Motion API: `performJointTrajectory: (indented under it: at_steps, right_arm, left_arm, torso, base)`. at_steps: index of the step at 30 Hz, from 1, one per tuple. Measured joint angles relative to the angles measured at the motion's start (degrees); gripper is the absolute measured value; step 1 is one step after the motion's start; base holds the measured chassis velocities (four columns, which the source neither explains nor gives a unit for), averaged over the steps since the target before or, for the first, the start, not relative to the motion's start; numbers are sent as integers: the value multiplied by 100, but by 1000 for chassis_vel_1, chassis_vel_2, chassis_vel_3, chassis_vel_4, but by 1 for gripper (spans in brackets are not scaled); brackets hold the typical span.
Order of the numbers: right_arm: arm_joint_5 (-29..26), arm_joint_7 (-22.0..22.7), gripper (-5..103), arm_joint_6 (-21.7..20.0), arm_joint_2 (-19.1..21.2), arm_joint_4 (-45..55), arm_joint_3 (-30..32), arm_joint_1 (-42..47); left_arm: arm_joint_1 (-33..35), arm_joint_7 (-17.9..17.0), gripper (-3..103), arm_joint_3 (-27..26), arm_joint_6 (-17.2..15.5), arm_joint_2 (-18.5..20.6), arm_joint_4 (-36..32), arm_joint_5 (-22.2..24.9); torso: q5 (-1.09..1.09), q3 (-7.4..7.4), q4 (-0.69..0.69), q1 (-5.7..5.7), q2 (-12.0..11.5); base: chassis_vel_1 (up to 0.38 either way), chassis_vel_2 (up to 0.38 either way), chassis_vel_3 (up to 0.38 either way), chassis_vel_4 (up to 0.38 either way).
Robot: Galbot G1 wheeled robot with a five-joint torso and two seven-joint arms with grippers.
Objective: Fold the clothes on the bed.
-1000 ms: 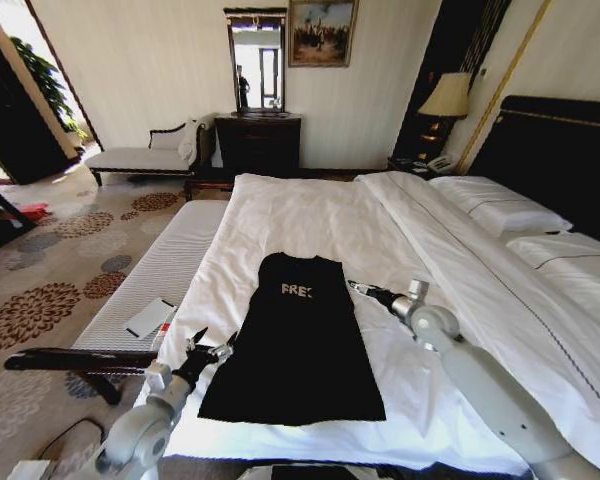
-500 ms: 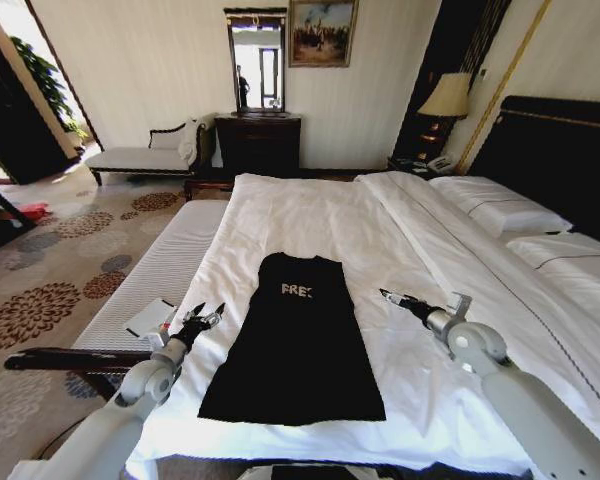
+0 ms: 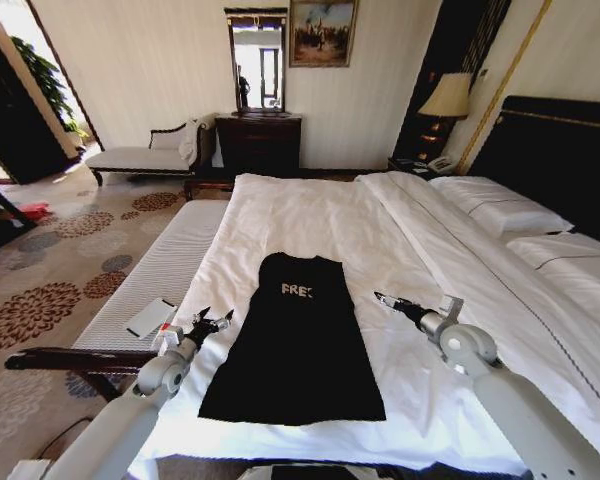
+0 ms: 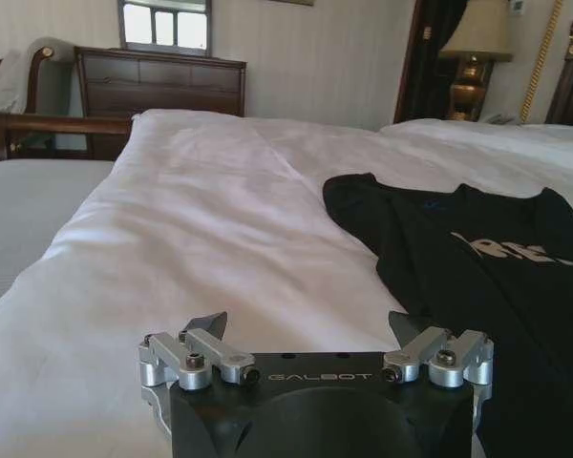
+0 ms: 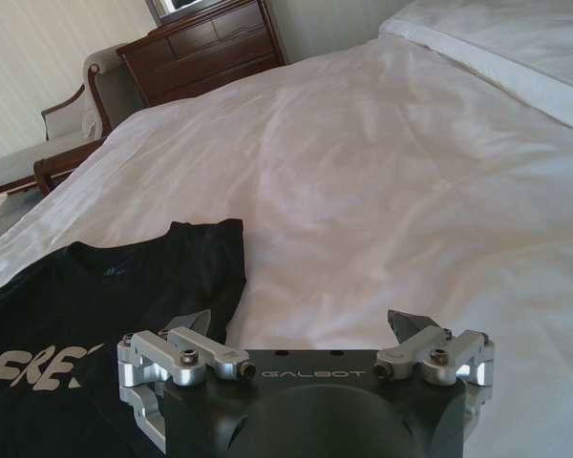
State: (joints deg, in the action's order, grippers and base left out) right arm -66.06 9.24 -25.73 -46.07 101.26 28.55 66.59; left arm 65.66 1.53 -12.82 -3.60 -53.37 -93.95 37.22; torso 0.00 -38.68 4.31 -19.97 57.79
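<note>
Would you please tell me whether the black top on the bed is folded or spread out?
Spread flat: the black top lies unfolded on the bed, lettering up.

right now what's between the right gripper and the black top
Only bare white duvet separates the open right gripper from the black sleeveless top, as the head view shows; nothing lies on that stretch.

Two arms with smooth pale grey rounded links and ball-like joint housings, each tapering to a slim black wrist section. Left tool (image 3: 212, 319) and right tool (image 3: 383, 298): matte black rounded body with "GALBOT" printed in small pale letters, bright silver machined finger linkages on either side fastened with dark hex-socket screws, and dark pointed fingertips (image 4: 208, 326). Two small holes sit above the lettering.
</note>
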Motion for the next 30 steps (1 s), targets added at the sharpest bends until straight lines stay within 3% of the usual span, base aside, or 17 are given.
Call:
performJointTrajectory:
  at_steps: [7, 21, 30]
  right_arm:
    - [2, 0, 100, -4, -57, -25, -26, -45]
    - [-16, -2, 100, -6, -88, -70, -28, -84]
    - [-14, -1, 100, -6, -145, -128, -61, -130]
  left_arm:
    - [-334, 53, 92, 452, 179, 41, 143, -469]
    - [-687, 59, 81, 860, 251, 88, 379, -604]
    - [-852, 69, 81, 996, 293, 129, 532, -612]
  torso:
    - [0, 1, 0, 0, 0]
    - [1, 0, 1, 0, 0]
    - [0, 0, 0, 1, 0]
  base:
    - [0, 0, 0, 0]
    - [0, 0, 0, 0]
    - [0, 0, 0, 0]
